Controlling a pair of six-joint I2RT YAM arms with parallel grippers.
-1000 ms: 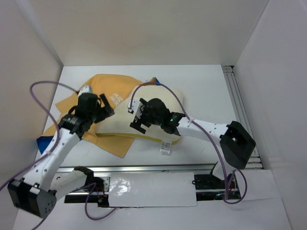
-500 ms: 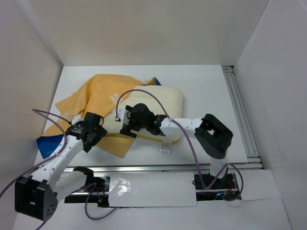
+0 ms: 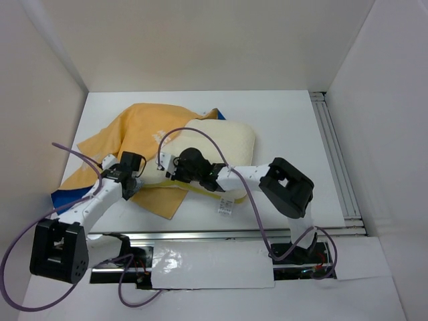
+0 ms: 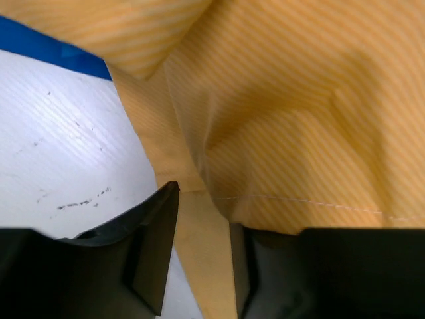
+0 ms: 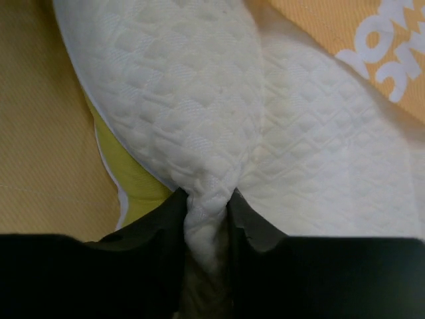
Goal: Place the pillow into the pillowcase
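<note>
The pillow point(image 3: 224, 144) lies in the middle of the white desk point(image 3: 287, 127), its long side running left to right. Its left end rests on the pillowcase point(image 3: 137, 130), which spreads out to the left and far side with its orange face up. A blue patch point(image 3: 65, 198) of the same cloth shows at the near left, by the left arm. Another sliver of blue peeks out at the far edge of the pillow. A small white label point(image 3: 226, 204) lies on the desk just beside the pillow's near edge.

The right pincer point(image 3: 167, 167) is at the near-left corner of the pillow. In the right wrist view its two dark fingers point(image 5: 166, 219) squeeze a fold of the quilted cream cover, so it is clamped on the pillow. The fabric puckers upward from that pinch. A yellow side band point(image 5: 129, 176) runs along the pillow's left edge. Orange cloth lies on either side, with white lettering point(image 5: 385, 46) at the upper right.

The left pincer point(image 3: 132, 182) sits low at the near edge of the orange cloth, just left of the right one. In the left wrist view its fingers point(image 4: 153, 252) stand a little apart with a strip of orange hem between them. The strip looks flat rather than bunched, and I cannot tell whether they press on it.
</note>
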